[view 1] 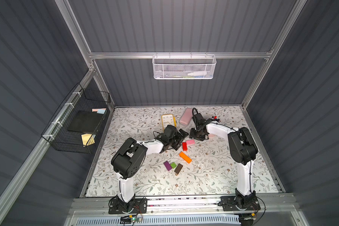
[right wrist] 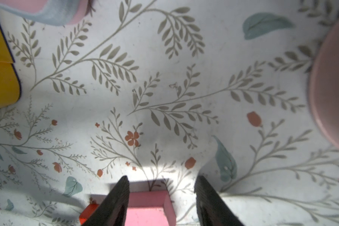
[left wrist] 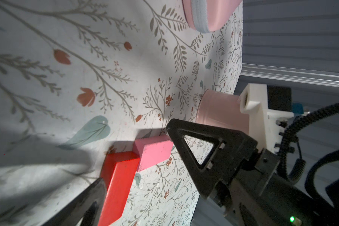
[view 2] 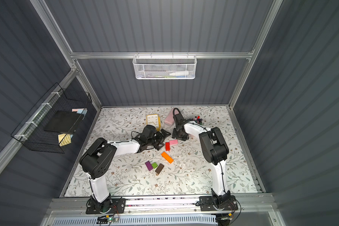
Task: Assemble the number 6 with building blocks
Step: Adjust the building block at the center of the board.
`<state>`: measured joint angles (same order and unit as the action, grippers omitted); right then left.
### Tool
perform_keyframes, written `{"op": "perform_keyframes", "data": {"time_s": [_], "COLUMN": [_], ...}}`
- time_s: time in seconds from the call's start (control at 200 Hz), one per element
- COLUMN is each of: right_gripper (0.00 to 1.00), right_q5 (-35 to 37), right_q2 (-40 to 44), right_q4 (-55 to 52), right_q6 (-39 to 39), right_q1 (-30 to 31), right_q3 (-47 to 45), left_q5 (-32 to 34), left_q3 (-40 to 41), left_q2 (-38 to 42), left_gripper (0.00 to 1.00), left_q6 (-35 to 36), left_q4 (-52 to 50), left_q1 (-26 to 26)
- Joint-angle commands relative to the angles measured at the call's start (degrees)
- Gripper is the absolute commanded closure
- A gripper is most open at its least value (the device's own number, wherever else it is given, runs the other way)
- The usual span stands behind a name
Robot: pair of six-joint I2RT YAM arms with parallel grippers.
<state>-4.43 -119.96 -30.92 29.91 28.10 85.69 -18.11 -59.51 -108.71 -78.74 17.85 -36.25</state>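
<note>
Clutter ringed the flowered table [view 1: 213, 176]: a black wire basket [view 1: 74, 121] on the left wall, then a yellow clock [view 1: 168, 121] partly hidden behind the left arm, a rounded pink case [view 1: 186, 116] and a pale pink tin [left wrist: 217, 111] at the back. The building blocks lay loose mid-table, no digit formed. Purple [view 1: 167, 165] touched the green cube [view 1: 173, 165], with brown [view 1: 178, 168] just beside and orange [view 1: 185, 157] alone, tilted. Red [view 1: 184, 146] and pink [view 1: 190, 142] met in an L. The left gripper [view 1: 181, 140] stood spread beside red. The right gripper [right wrist: 162, 187] was partly open, straddling pink's end.
</note>
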Motion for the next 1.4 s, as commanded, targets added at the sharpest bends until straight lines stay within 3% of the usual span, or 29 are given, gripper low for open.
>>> {"op": "perform_keyframes", "data": {"time_s": [0.0,1.396], "right_gripper": [0.43,0.43], "right_q5": [0.7,5.6], "right_q2": [-2.0,-0.4], "right_q4": [-2.4,-5.5], "right_q6": [-1.3,-4.4], "right_q1": [0.4,3.4], "right_q3": [0.7,-4.8], "left_q5": [-0.4,-0.9], "left_q3": [0.4,-0.4], "left_q2": [-0.7,-1.8], "left_gripper": [0.01,0.01], "left_q6": [-0.4,-1.3], "left_q4": [-3.0,-1.7], "left_q1": [-0.1,-0.1]}}
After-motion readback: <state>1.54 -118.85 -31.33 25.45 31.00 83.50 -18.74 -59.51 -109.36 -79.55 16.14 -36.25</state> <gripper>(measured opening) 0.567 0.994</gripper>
